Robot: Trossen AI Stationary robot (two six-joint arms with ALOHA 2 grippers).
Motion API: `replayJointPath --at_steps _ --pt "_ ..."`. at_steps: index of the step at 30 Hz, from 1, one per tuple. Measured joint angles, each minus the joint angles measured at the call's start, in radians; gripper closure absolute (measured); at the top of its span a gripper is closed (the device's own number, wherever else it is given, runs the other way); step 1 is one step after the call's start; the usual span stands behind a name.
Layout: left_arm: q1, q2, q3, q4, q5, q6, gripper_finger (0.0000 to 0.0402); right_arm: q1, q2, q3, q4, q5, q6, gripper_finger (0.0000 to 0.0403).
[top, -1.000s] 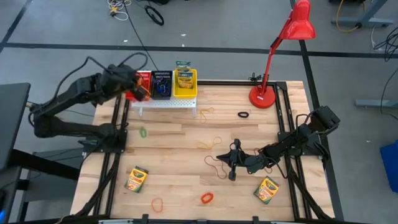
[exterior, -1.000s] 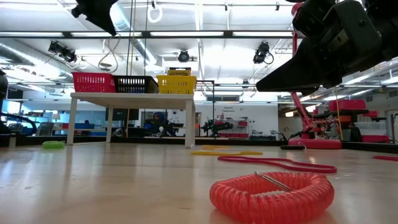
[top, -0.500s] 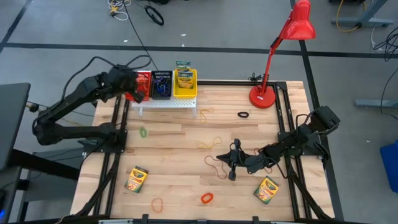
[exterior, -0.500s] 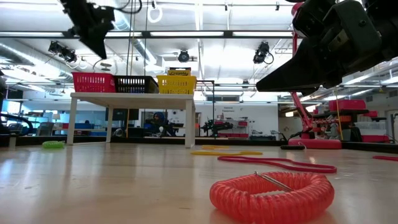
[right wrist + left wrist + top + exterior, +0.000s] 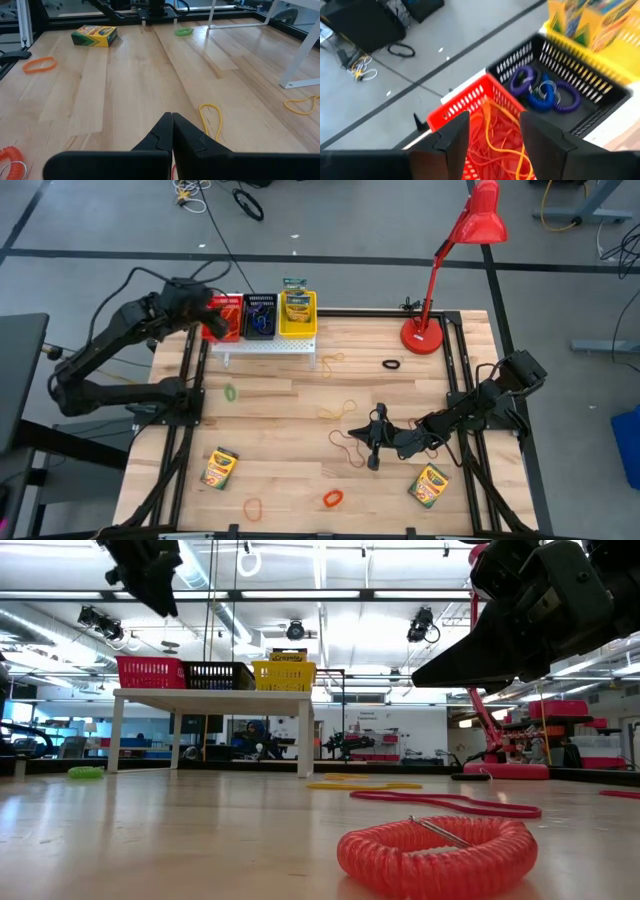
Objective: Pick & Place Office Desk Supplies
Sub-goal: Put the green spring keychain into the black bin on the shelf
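Hovering over the red basket (image 5: 470, 107) on the white stand (image 5: 268, 346) at the far-left edge of the surface (image 5: 300, 395), my L fingers (image 5: 490, 140) stood apart w/ nothing between them. Directly under them lay a tangle of reddish-orange rubber bands (image 5: 495, 135) inside that basket. Next basket over, black (image 5: 580, 80), held blue & purple loops (image 5: 545, 95); the yellow one (image 5: 298, 315) held two crayon boxes (image 5: 296, 304). My R fingers (image 5: 172, 127) were pressed tight together, empty, low over the surface right of centre, w/ a yellow band (image 5: 212, 120) just beside them.

Loose on the surface: crayon boxes front-left (image 5: 219, 468) & front-right (image 5: 430, 485), green loop (image 5: 231, 392), black loop (image 5: 391, 364), orange loops near the front edge (image 5: 332, 498), thin band (image 5: 350, 447) by the R fingers. Red lamp (image 5: 440, 270) at far right.
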Motion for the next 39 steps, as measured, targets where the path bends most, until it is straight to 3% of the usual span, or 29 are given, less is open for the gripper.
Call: replayJointPath --at_steps 7,24,34,39 --pt "-0.025 -0.035 0.021 -0.002 0.067 0.043 0.0222 0.0 0.0 0.0 0.0 0.0 0.0 0.0398" --pt "-0.31 -0.094 0.018 0.082 0.017 0.02 0.0321 0.0 0.0 0.0 0.0 0.0 0.0 0.0398" --pt "-0.383 -0.126 -0.199 0.303 0.016 0.076 0.0347 0.0 0.0 0.0 0.0 0.0 0.0 0.0398" --pt "-0.415 -0.133 -0.215 0.335 0.07 0.055 0.0349 0.0 0.0 0.0 0.0 0.0 0.0 0.0398"
